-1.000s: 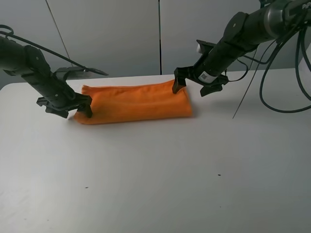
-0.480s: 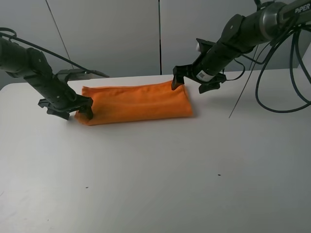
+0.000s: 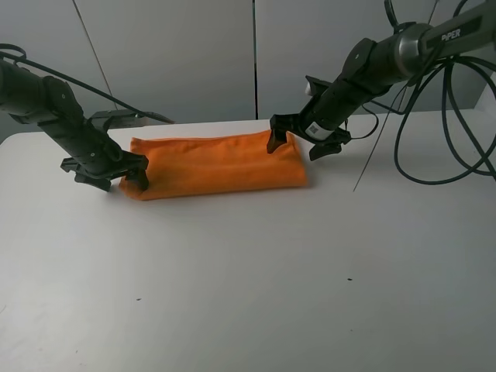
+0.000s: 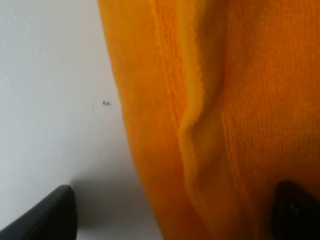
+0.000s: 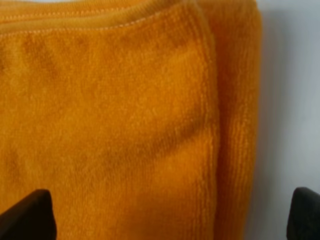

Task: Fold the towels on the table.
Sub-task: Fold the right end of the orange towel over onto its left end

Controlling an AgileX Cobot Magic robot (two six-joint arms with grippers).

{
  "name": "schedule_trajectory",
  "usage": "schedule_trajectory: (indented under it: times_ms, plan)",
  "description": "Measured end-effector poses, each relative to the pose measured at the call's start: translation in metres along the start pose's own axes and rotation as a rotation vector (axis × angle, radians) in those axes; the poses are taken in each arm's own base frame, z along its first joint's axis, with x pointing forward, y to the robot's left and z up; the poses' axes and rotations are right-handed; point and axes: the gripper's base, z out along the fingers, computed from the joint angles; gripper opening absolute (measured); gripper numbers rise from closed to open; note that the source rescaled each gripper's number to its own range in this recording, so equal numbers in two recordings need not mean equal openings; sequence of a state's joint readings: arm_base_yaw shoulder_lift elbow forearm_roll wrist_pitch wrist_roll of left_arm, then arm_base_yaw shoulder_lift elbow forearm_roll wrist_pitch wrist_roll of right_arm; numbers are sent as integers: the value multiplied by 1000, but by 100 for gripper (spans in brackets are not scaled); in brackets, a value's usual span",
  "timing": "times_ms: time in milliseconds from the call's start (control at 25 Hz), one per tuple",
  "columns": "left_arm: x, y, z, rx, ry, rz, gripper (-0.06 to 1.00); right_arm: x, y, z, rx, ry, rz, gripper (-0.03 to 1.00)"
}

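I see the towel [image 3: 217,164] folded into a long band, lying flat toward the far side of the tabletop [image 3: 256,263]. My left hand [image 3: 118,180] sits low at its left end, released, jaws wide, one finger over the cloth and the other over bare tabletop. My right hand [image 3: 298,144] is likewise spread wide, gripping nothing, at the towel's far right corner.
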State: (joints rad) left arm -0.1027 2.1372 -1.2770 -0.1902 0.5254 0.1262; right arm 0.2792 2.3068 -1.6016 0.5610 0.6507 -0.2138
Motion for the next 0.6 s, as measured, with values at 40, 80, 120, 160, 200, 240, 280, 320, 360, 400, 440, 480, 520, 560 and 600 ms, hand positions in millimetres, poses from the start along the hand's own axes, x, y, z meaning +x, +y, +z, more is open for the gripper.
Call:
schedule_trajectory:
  times_ms: [40,80,120,160,200,240,280,320,360,400,440,480,520,560,600]
  plan:
    - [0,0,0,0,0,0,100,-1,0,0,-3,3,-1,100]
    - [0,0,0,0,2,0,100,-1,0,2,-5,7,0,100]
    - [0,0,0,1,4,-2,100,-1,0,2,-6,13,0,100]
    - [1,0,0,2,6,-2,100,0,-1,4,-4,25,4,100]
    - [1,0,0,2,8,-2,100,1,-1,5,1,32,9,100]
    - [1,0,0,2,8,-2,100,1,-2,6,7,35,13,100]
    - [1,0,0,2,9,-2,100,2,-2,6,10,35,16,100]
    - [1,0,0,2,9,-2,100,2,-3,6,12,36,16,100]
    - [1,0,0,2,9,-2,100,2,-3,6,16,36,15,100]
    - [1,0,0,3,9,-3,100,2,-3,6,18,37,13,100]
    - [1,0,0,3,9,-3,100,2,-3,6,19,37,13,100]
    - [1,0,0,3,9,-3,100,1,-3,5,19,36,13,100]
    - [1,0,0,4,9,-5,100,1,-3,5,18,34,12,100]
    - [1,0,0,4,9,-5,100,1,-3,5,14,34,16,100]
    - [1,0,0,4,9,-5,100,1,-2,6,5,34,22,100]
